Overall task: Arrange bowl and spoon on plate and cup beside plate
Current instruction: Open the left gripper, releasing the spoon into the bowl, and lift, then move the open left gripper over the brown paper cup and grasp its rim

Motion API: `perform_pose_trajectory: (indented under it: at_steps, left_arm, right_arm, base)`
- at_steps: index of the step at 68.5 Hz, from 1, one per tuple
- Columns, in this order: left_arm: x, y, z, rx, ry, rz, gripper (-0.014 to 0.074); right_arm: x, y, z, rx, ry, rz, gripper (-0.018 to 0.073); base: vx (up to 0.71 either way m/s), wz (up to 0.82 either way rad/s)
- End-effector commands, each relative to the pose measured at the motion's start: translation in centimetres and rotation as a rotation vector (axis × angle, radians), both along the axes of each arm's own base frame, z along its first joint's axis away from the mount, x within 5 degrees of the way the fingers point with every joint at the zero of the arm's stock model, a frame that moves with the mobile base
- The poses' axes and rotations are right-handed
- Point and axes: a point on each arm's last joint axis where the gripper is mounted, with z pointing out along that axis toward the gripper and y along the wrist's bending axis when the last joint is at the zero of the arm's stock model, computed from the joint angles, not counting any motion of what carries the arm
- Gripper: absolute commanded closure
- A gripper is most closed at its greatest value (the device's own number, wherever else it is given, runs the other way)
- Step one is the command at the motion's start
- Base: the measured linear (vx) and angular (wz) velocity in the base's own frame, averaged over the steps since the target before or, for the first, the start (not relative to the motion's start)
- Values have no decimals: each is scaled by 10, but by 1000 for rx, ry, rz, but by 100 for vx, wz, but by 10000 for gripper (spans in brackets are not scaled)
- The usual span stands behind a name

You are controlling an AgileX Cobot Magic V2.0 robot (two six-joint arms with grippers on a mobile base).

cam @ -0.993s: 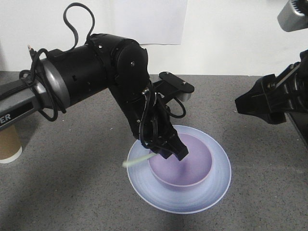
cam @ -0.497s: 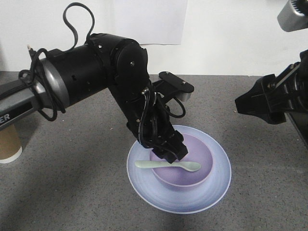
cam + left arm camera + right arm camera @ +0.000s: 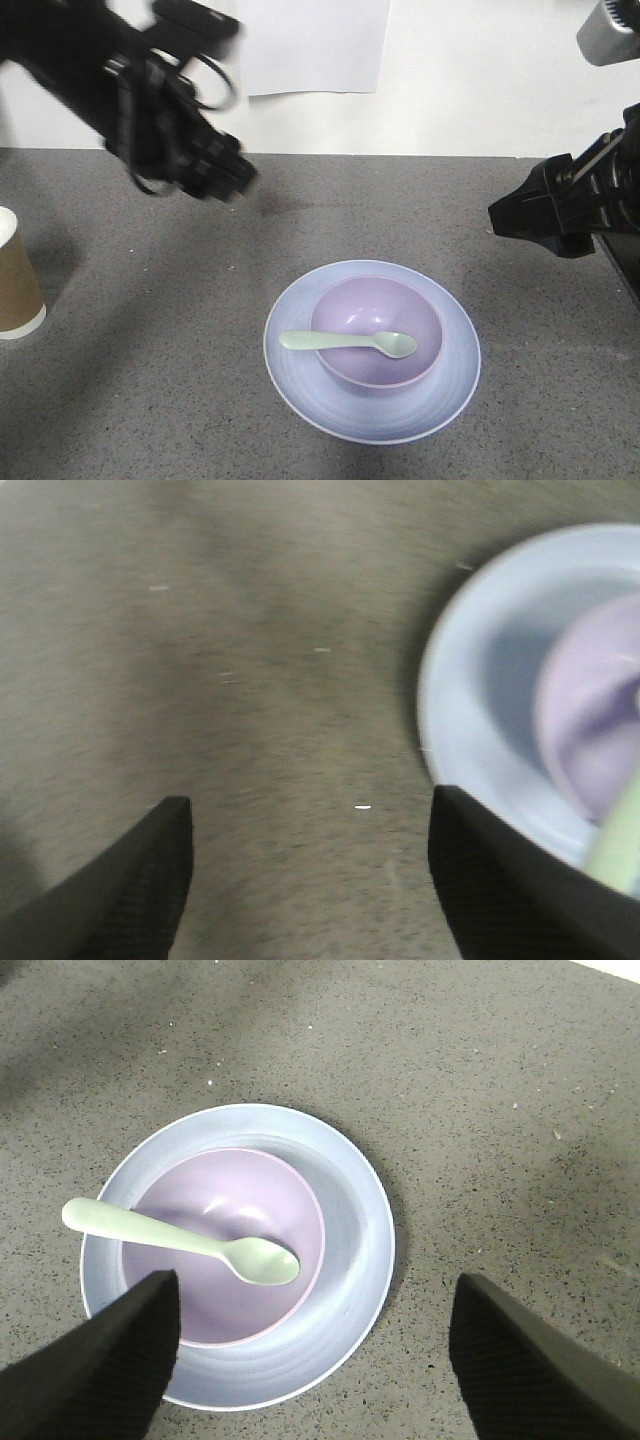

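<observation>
Mint-green plastic spoon (image 3: 347, 343) rests across lavender plastic bowl (image 3: 372, 305) on round pale blue plate (image 3: 452, 372) — left gripper (image 3: 310, 802) and right gripper (image 3: 312, 1282) both spread wide, empty.

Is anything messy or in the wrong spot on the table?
Nothing is spilled or broken. The bowl sits neatly on the plate, and the spoon lies across it, handle poking over the rim. Only the cup looks out of place: it stands upright far off to the side, not next to the plate.

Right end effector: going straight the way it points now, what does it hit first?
Probably the rim of the bowl, or the plate just beside it: in the wrist view the open right end effector aims there. Depth is unclear.
</observation>
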Motion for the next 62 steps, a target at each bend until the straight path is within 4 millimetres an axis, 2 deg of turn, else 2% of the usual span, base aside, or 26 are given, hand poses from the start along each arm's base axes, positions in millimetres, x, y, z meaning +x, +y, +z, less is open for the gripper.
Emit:
perform_pose_trajectory:
  at_steps: [1,17,33,41,48,62]
  left_arm:
    - [-11,35,36,-52,-101,91,108]
    - [-7,106,53,-60,-156,312,108]
    - [-3,155,53,-50,-159,478,108]
    - [-2,176,43,-36,-127,548,108]
    - [-1,192,25,-22,-66,606,108]
    - [-3,210,0,-14,21,684,108]
  right_arm:
    - [-1,-1,14,30,-94,-7,10]
    - [-1,-1,14,31,-95,-7,10]
    - [-1,-1,14,32,-97,-7,10]
    - [-1,-1,14,32,-97,-7,10]
    - [-1,-1,14,32,-97,-7,10]
    - [-1,-1,14,31,-98,-7,10]
  base:
    - [0,0]
    - [0,0]
    - [0,0]
    - [0,0]
    - [0,0]
    - [0,0]
